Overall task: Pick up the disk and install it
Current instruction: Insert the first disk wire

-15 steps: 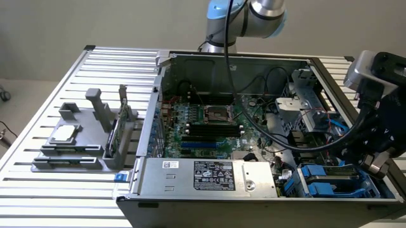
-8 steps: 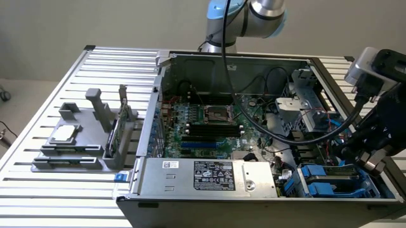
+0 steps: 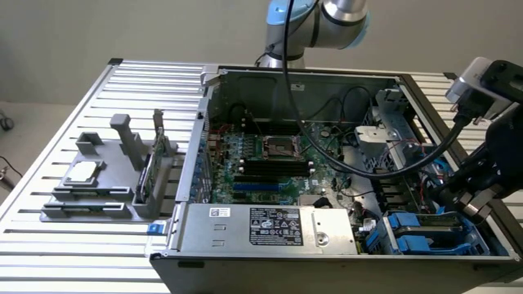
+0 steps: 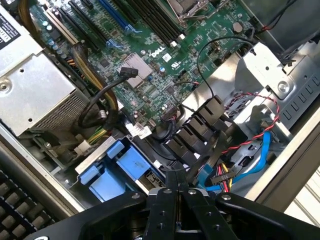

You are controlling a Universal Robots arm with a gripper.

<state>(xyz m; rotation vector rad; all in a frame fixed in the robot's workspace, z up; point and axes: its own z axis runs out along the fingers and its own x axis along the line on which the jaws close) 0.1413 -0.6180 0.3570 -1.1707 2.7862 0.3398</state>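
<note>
1. The claw [image 4: 177, 176] is closed tight, its two fingers pressed together with nothing held between them.
2. It hangs over the near corner of the open computer case [image 3: 245, 272], at the exterior view's right.
3. The disk [image 4: 107, 167] sits in the drive bay at that corner, blue side rails showing, next to the power supply [image 4: 35, 90]. The claw is just beside it; contact cannot be told.
4. The case rests on a slatted table [image 3: 49, 245], where a grey rack [image 3: 122, 153] holds a square silver processor chip.
</note>
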